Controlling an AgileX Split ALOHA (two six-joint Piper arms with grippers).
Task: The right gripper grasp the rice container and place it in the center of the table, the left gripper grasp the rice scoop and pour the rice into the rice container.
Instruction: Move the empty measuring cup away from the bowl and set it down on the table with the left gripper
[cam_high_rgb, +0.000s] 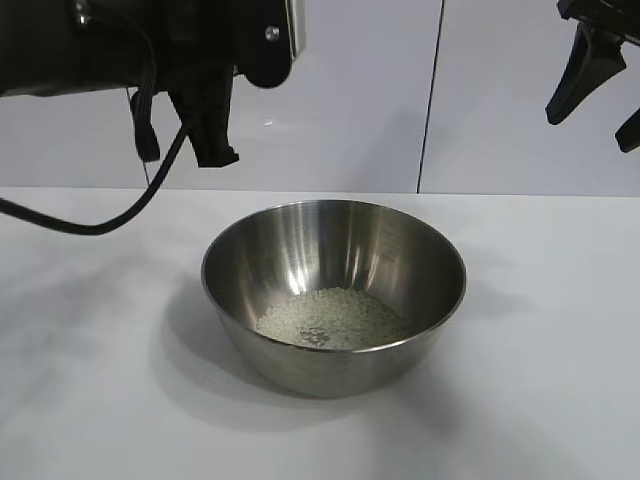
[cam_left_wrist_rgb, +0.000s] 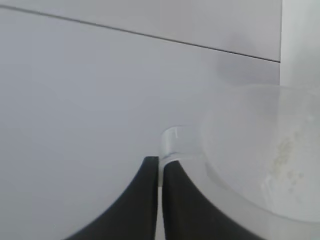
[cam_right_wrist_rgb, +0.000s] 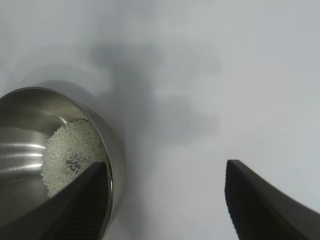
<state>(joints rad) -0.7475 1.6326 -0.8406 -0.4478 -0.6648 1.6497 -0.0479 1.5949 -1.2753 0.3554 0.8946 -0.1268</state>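
In the exterior view the steel mixing bowl (cam_high_rgb: 335, 295) stands in the middle of the white worktop (cam_high_rgb: 80, 400) with a pale heap of rice (cam_high_rgb: 333, 319) on its bottom, the left gripper (cam_high_rgb: 205, 125) hangs above and behind its left side, and the right gripper (cam_high_rgb: 600, 85) hangs released at the upper right. In the left wrist view the left gripper (cam_left_wrist_rgb: 159, 172) is clenched on the handle of the frosted measuring cup (cam_left_wrist_rgb: 260, 150), which has a few grains stuck inside. In the right wrist view the right gripper (cam_right_wrist_rgb: 165, 192) holds nothing, with one finger over the bowl's rim (cam_right_wrist_rgb: 107, 145) and the other above bare worktop.

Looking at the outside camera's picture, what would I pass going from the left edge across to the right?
left gripper up high → rice container on the table, holding the rice → right gripper up high.
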